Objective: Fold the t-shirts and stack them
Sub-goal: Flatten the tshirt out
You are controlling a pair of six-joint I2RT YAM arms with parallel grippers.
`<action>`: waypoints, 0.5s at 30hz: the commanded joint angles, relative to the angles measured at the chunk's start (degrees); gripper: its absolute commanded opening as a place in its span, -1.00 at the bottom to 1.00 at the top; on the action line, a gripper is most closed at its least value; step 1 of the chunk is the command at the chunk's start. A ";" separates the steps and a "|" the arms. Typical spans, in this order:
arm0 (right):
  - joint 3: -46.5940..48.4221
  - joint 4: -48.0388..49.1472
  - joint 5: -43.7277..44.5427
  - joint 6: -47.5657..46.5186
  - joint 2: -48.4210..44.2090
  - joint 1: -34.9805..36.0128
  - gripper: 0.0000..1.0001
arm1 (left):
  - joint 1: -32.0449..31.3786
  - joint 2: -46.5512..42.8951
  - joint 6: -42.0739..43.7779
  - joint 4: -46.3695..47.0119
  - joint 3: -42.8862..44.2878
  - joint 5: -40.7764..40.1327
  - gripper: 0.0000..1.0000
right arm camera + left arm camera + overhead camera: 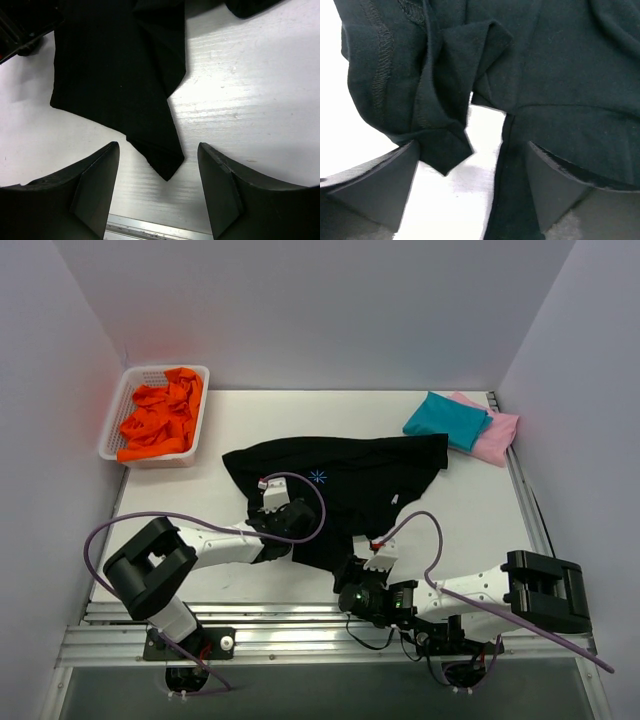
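Observation:
The black t-shirt lies spread and rumpled across the middle of the table, its pale-blue starburst mark facing up. My left gripper is open over the shirt's near-left edge; in the left wrist view a folded cloth corner hangs between the fingers. My right gripper is open at the shirt's near hem; a pointed corner lies on the table between its fingers. The teal shirt lies folded on the pink one at the back right.
A white basket with orange cloth stands at the back left. White walls close in the back and sides. A metal rail runs along the table's near edge, also in the right wrist view.

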 commanded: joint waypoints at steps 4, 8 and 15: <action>-1.88 -2.61 3.01 1.62 -2.82 -0.64 0.18 | 0.49 0.13 -1.18 -0.35 0.77 -0.52 0.55; -1.88 -1.91 2.92 1.44 -2.21 -0.73 0.16 | 0.49 0.04 -1.27 -1.32 0.77 -0.96 0.00; -1.09 -1.91 2.66 1.35 -1.33 -0.82 0.14 | 0.49 -0.31 -1.62 -1.84 0.59 -1.31 -0.50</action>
